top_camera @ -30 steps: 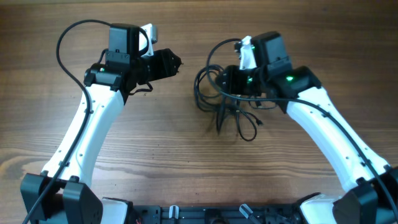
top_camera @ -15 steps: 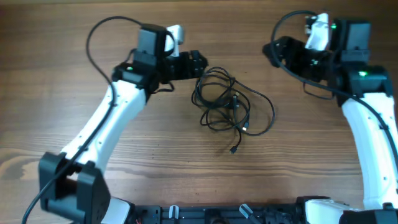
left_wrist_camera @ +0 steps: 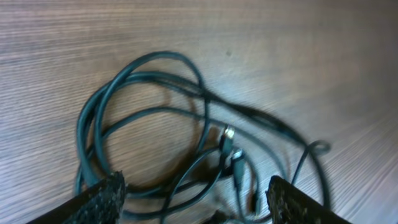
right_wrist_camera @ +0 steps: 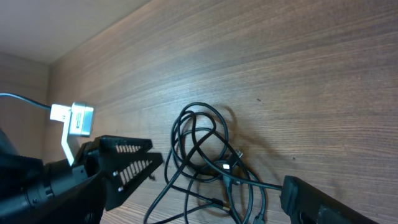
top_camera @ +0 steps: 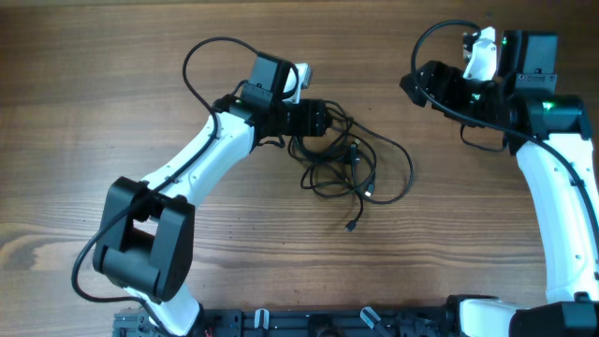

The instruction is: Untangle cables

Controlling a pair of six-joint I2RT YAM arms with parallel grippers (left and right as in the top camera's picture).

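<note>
The cable tangle point(top_camera: 351, 164) lies near the middle of the worktop point(top_camera: 94, 94). The left gripper point(top_camera: 323, 119) is at the tangle's rear left edge, with its fingers point(left_wrist_camera: 102, 199) still above the loops. The right gripper point(top_camera: 412, 84) is well apart from the tangle, to its right and behind. One cable end point(top_camera: 351, 226) trails out in front of the tangle.

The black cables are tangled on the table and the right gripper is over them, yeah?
No, the left gripper is over the tangled black cables on the table; the overhead view shows the right gripper off to the side.
</note>
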